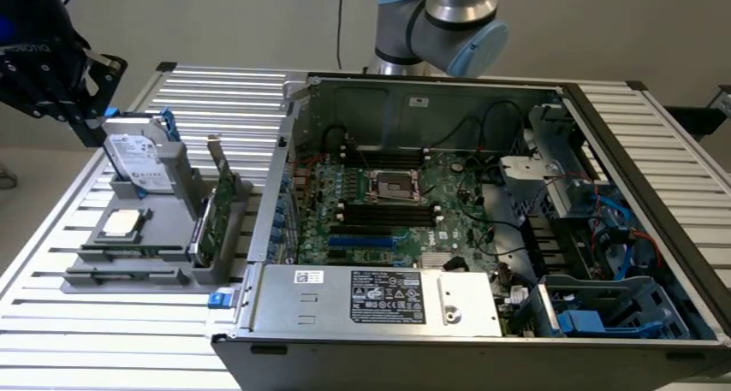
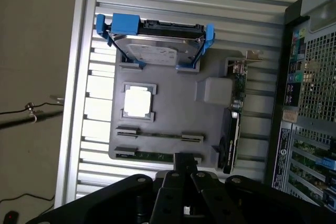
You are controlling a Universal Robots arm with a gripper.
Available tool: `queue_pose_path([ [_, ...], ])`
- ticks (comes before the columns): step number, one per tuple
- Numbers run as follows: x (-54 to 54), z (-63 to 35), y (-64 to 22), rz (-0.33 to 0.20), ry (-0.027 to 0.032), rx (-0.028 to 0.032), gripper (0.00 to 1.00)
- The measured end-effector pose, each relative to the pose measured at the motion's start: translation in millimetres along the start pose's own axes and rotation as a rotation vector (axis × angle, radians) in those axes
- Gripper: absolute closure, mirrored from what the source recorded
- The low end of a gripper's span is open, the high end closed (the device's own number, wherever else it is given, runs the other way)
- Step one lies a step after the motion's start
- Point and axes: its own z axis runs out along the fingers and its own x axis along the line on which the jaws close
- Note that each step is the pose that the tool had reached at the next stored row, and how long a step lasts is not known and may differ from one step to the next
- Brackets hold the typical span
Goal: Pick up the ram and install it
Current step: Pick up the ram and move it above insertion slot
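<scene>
Ram (image 2: 153,156) is lying in the outermost slot along the grey tray's (image 2: 173,114) edge, farthest from the hard drive (image 2: 155,51). The gripper (image 2: 185,163) is hovering above that edge, fingers pressed together, gripping nothing. Bare slatted table (image 2: 98,129) is bordering the tray, and the computer case (image 1: 434,96) is standing open alongside.

The ram (image 2: 155,156) is green, the tray (image 2: 173,114) grey, the drive brackets (image 2: 123,24) blue
</scene>
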Motion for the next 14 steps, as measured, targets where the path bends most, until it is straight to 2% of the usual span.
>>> queue_pose_path([
  [5, 0.0, 0.0, 0.0, -0.001, -0.0005, 0.0, 0.89],
  [6, 0.5, 0.1, 0.0, -0.003, -0.0052, 0.0005, 0.89],
  [7, 0.5, 0.1, 0.0, -0.014, -0.0073, 0.0007, 0.89],
  [14, 0.6, 0.4, 0.0, -0.14, -0.0021, -0.0004, 0.89],
])
